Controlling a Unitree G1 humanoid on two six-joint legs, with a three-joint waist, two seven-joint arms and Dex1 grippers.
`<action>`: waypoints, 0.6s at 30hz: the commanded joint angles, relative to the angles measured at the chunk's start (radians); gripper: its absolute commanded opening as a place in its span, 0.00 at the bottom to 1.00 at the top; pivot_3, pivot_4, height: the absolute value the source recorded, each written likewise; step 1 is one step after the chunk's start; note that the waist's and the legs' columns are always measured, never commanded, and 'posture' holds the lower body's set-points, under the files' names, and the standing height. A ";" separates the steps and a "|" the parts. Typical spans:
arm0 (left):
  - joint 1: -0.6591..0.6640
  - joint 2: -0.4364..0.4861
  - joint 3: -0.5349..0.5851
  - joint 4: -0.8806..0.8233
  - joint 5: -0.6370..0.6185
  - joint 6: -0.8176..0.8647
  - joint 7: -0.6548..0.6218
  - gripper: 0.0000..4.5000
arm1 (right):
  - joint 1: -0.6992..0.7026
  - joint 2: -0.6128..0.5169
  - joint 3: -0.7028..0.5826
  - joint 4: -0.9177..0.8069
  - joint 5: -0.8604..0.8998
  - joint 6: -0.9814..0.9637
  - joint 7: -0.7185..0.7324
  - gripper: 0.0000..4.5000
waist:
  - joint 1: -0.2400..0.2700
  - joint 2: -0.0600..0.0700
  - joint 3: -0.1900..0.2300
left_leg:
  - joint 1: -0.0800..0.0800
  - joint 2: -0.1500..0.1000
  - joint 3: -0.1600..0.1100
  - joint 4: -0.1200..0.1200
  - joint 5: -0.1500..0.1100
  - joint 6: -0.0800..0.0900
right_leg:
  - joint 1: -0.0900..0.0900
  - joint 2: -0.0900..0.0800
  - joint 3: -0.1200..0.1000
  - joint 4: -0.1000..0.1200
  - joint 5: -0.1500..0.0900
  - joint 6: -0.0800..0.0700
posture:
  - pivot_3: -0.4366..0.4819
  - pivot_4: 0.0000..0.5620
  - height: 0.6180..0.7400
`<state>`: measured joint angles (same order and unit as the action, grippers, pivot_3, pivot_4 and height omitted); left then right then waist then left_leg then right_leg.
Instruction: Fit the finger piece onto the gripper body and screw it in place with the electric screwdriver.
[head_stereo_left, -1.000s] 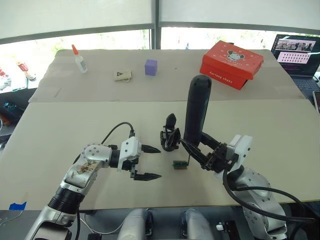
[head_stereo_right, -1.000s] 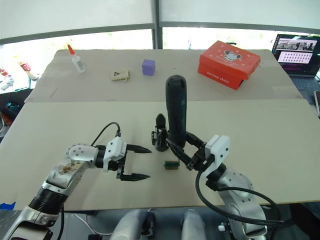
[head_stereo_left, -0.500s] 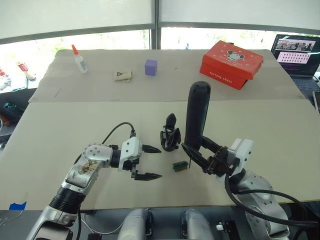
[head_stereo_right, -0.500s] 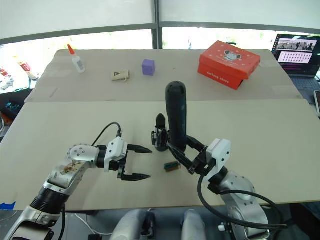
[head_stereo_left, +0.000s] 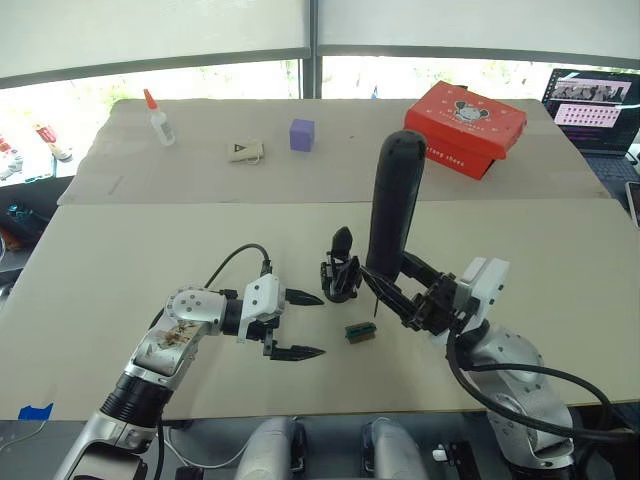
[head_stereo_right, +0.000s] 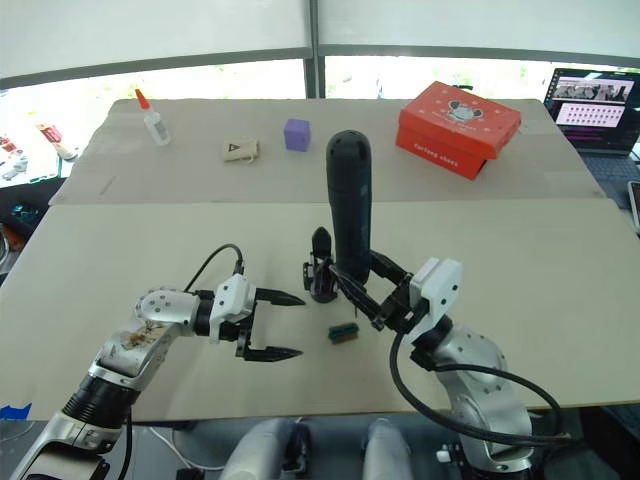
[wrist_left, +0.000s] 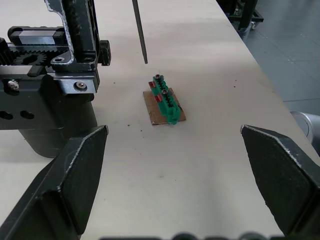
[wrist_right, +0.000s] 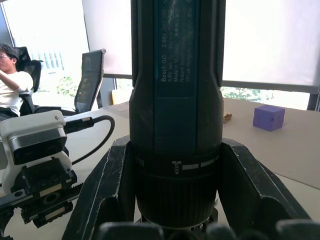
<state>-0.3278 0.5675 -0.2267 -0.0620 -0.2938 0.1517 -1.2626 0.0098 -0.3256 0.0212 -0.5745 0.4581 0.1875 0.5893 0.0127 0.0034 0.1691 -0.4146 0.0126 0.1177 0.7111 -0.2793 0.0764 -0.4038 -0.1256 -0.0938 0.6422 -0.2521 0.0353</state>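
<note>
The gripper body (head_stereo_left: 340, 278) stands on the table's middle, a black assembly with a toothed rack (wrist_left: 35, 37). A pointed black finger (head_stereo_left: 342, 240) rises from its top; I cannot tell if that is the finger piece. My right gripper (head_stereo_left: 398, 288) is shut on the electric screwdriver (head_stereo_left: 393, 205), held upright just right of the body. Its thin bit (wrist_left: 140, 31) hangs above the table between the body and a small green-and-brown block (head_stereo_left: 360, 331). My left gripper (head_stereo_left: 316, 325) stands open, left of the body and the block, holding nothing.
A red shoe box (head_stereo_left: 463, 127), a purple cube (head_stereo_left: 302, 134), a beige tag (head_stereo_left: 244, 151) and a glue bottle (head_stereo_left: 157, 117) lie along the far side. A laptop (head_stereo_left: 598, 107) sits at the far right. The table's front edge (head_stereo_left: 300, 415) runs close to both arms.
The right gripper has raised the screwdriver after a small dip, so its bit tip is higher above the table. The left gripper and the gripper body have not moved, but the block has turned and now sits at a slant.
</note>
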 joint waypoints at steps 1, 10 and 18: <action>-0.012 0.003 0.001 -0.009 0.002 -0.015 0.002 1.00 | -0.020 -0.006 -0.015 -0.089 0.053 0.011 -0.013 0.42 | 0.000 0.000 0.000 | 0.000 0.000 0.000 0.000 0.000 0.000 | 0.000 0.000 0.000 0.000 0.000 0.000 | 0.48 0.27 1.00; -0.011 0.002 0.000 -0.011 0.003 -0.015 0.003 1.00 | -0.015 -0.025 -0.020 -0.112 0.078 0.037 -0.025 0.42 | 0.000 0.000 0.000 | 0.000 0.000 0.000 0.000 0.000 0.000 | 0.000 0.000 0.000 0.000 0.000 0.000 | 0.48 0.27 1.00; -0.012 0.002 0.000 -0.012 0.002 -0.016 0.003 1.00 | -0.021 -0.022 -0.012 -0.102 0.069 0.039 -0.028 0.42 | 0.000 0.000 0.000 | 0.000 0.000 0.000 0.000 0.000 0.000 | 0.000 0.000 0.000 0.000 0.000 0.000 | 0.48 0.27 1.00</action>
<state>-0.3278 0.5676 -0.2267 -0.0620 -0.2931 0.1516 -1.2613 0.0097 -0.3513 0.0211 -0.6200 0.4970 0.2440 0.5635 0.0128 0.0034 0.1690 -0.4146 0.0126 0.1177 0.7111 -0.2793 0.0764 -0.4037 -0.1256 -0.0938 0.6421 -0.2521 0.0353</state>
